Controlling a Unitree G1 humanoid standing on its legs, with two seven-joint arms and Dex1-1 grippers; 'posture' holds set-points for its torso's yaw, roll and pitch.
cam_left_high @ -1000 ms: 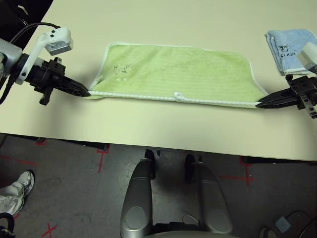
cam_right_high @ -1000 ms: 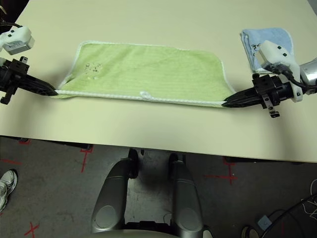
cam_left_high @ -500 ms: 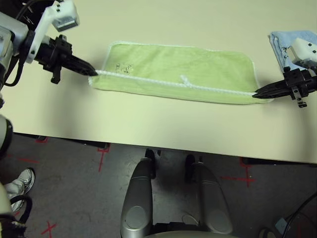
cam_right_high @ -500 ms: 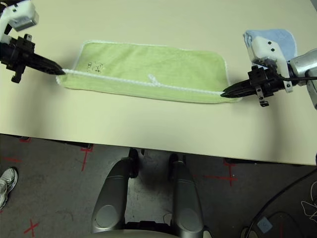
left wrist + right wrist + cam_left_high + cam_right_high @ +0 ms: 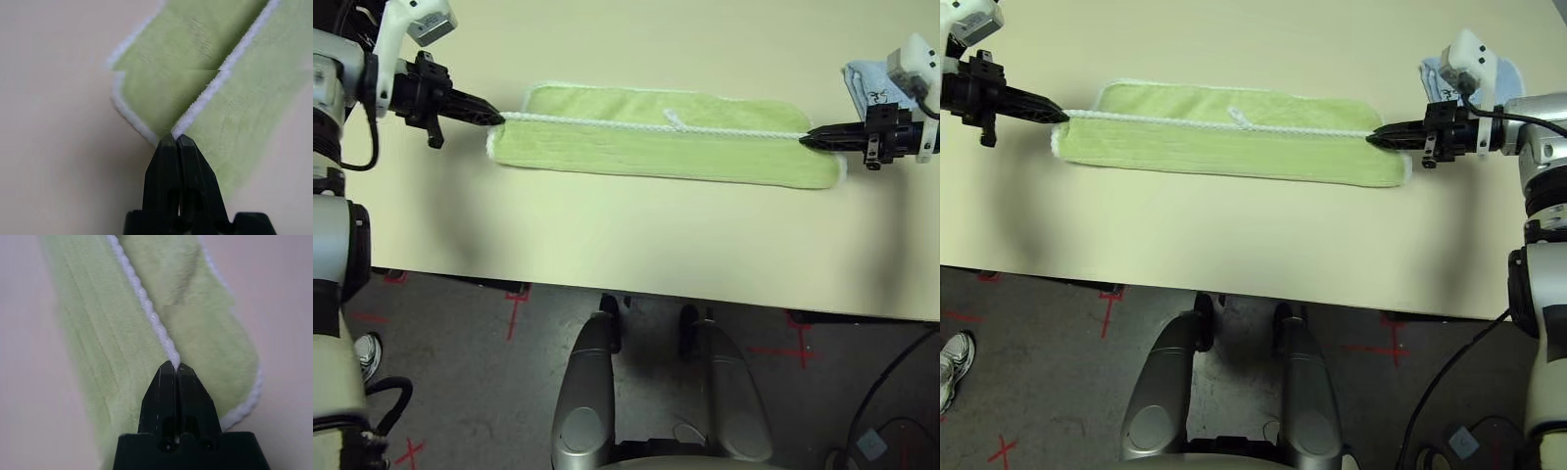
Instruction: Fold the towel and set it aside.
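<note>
The lime-green towel (image 5: 666, 147) lies on the table, its near half lifted and carried over toward the far edge. Its white scalloped edge runs taut between my two grippers, with a small loop (image 5: 674, 117) at mid-length. My left gripper (image 5: 497, 117) is shut on the towel's left corner (image 5: 172, 133). My right gripper (image 5: 805, 138) is shut on the right corner (image 5: 172, 357). In both wrist views the black fingers (image 5: 168, 166) pinch the white edging, with the lower layer of towel beneath.
A light blue folded cloth (image 5: 868, 86) lies at the far right, just behind my right gripper. The cream table (image 5: 626, 245) has its front edge below the towel; beyond it is grey floor with red tape marks.
Both grippers have carried the towel's near edge up and away from me, folding it over toward the far edge. The dark motif is now covered.
</note>
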